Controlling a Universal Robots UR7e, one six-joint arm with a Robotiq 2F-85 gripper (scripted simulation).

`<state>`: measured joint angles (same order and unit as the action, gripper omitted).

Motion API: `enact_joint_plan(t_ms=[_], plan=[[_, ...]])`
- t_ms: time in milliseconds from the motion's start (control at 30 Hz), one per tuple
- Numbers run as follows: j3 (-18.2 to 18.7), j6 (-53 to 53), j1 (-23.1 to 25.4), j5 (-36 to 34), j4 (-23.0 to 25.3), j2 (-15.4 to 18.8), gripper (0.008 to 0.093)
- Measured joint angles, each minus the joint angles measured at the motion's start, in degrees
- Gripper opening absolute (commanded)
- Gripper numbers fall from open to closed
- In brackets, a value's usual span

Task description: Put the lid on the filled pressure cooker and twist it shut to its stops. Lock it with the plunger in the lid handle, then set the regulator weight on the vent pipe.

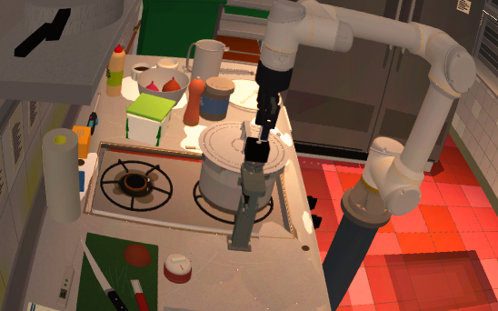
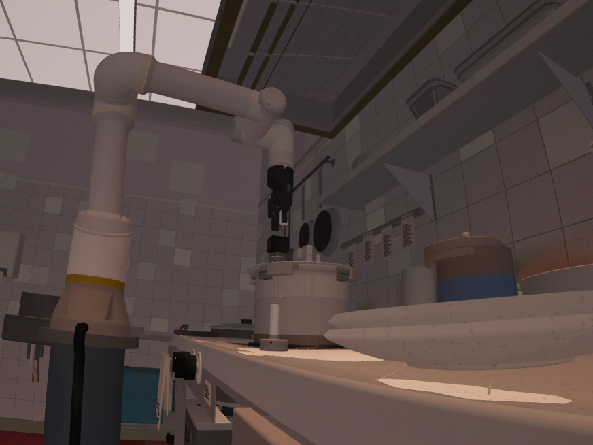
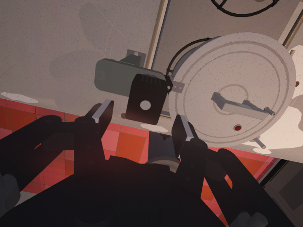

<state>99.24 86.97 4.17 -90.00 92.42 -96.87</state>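
The round grey lid [image 1: 243, 144] [image 3: 232, 89] sits on the pressure cooker pot [image 1: 236, 179] [image 2: 302, 299] on the right burner. A long grey handle [image 1: 245, 204] [image 3: 115, 79] runs out from the lid toward the counter's front edge. A black block [image 1: 256, 150] [image 2: 278, 244] [image 3: 146, 100] with a pale round spot on top stands on that handle near the lid's rim. My gripper [image 1: 266, 129] [image 2: 279, 221] [image 3: 143, 122] hangs open and empty just above this black block. A grey bar and a small red dot [image 3: 237, 127] show on the lid's top.
The gas hob [image 1: 181, 186] has a bare left burner [image 1: 135, 183]. A paper roll [image 1: 61, 175] stands at its left. Behind the pot are a pepper mill [image 1: 194, 101], a jar [image 1: 217, 97], a jug [image 1: 205, 59] and a plate [image 1: 247, 93]. A cutting board with a knife [image 1: 116, 273] lies in front.
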Motion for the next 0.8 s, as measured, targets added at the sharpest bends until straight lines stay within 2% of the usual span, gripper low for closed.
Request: enact_joint_plan(t_ms=[300, 567, 800], plan=[[-0.6, 0.0, 0.0, 0.0, -0.8, 0.0, 0.0680], [-7.0, 0.0, 0.0, 0.0, -6.7, 0.1, 0.0680], [-6.8, 0.0, 0.0, 0.0, -6.8, 0.1, 0.0680]])
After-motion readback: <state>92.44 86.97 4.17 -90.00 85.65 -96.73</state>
